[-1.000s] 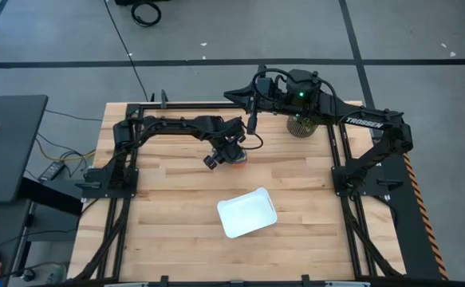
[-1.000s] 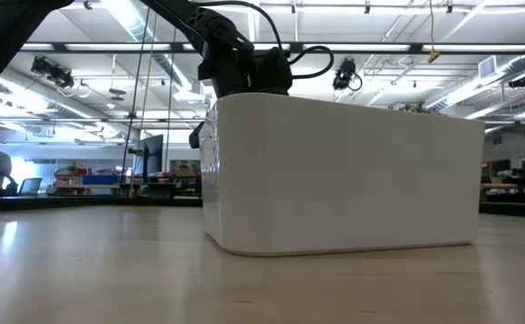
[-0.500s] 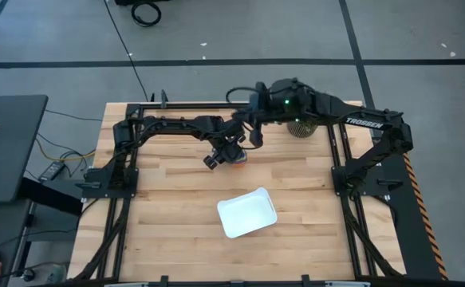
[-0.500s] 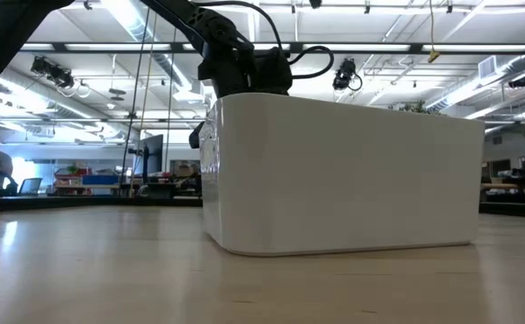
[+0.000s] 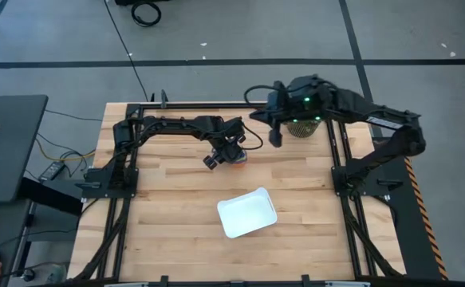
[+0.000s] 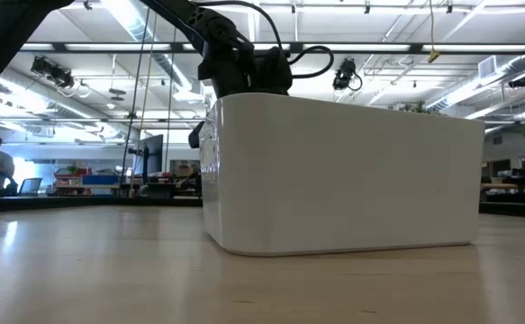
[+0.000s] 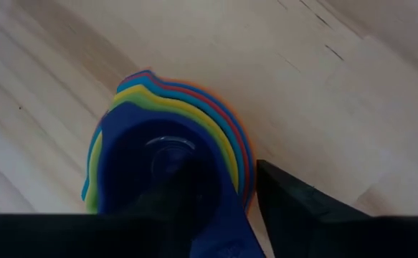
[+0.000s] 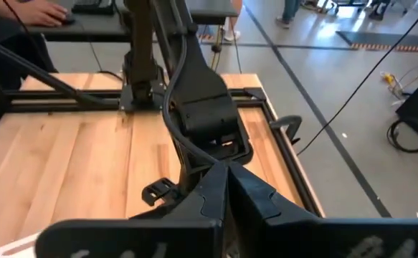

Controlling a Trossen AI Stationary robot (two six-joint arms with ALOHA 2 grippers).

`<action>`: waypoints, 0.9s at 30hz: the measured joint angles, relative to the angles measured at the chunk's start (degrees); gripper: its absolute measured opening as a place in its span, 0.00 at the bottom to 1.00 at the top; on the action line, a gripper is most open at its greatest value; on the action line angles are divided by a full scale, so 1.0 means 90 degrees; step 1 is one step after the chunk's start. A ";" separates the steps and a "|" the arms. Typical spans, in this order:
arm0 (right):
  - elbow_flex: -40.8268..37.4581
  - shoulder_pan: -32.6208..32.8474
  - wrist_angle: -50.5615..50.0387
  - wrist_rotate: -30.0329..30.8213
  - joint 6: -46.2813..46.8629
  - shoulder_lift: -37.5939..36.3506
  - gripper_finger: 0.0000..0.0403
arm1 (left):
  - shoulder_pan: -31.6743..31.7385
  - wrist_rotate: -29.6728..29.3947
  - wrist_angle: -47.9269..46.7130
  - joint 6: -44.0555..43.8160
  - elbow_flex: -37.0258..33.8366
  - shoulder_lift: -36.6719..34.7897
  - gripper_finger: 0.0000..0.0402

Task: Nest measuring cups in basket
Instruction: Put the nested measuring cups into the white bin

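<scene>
The measuring cups (image 5: pixel 238 156) stand nested in one stack on the wooden table, far of centre. In the left wrist view the dark navy cup (image 7: pixel 158 165) is innermost, with yellow, green, blue, red and orange rims around it. My left gripper (image 5: pixel 226 153) is over the stack, open, its fingers astride the stack's wall. My right gripper (image 5: pixel 277 139) hangs shut and empty high over the table, right of the stack. The white basket (image 5: pixel 246 213) stands empty near the table's middle, nearer than the cups; in the low view the basket (image 6: pixel 343 175) hides them. My left gripper comes from above, slanting down, with one finger (image 7: pixel 176 197) inside the navy cup and the other finger (image 7: pixel 287 204) outside the stack's rim (image 7: pixel 246 183). A thin strip of table shows beside the outer finger. Whether either finger touches the cups I cannot tell.
A round woven plant pot (image 5: pixel 301 127) stands at the far right, partly under the right arm. Black frame rails run along the table's left, far and right sides. Bare wood lies between the stack and the basket and along the near edge.
My right gripper has swung from beside the left arm's wrist toward the table's right edge and a little nearer, tipping as it went, still shut. My left arm and the stack have kept still.
</scene>
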 joint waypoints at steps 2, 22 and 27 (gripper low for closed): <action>0.0000 0.0007 -0.0240 0.0002 -0.0009 -0.0178 0.06 | -0.0002 0.0012 0.0005 0.0002 0.0000 0.0000 0.32; 0.0002 0.0011 -0.1907 0.0011 0.0317 -0.0488 0.06 | -0.0005 0.0003 -0.0003 -0.0010 0.0002 -0.0002 0.23; 0.0002 0.0011 -0.2216 0.0011 0.0353 -0.0483 0.06 | -0.0031 -0.0037 -0.0039 -0.0015 0.0000 -0.0019 0.23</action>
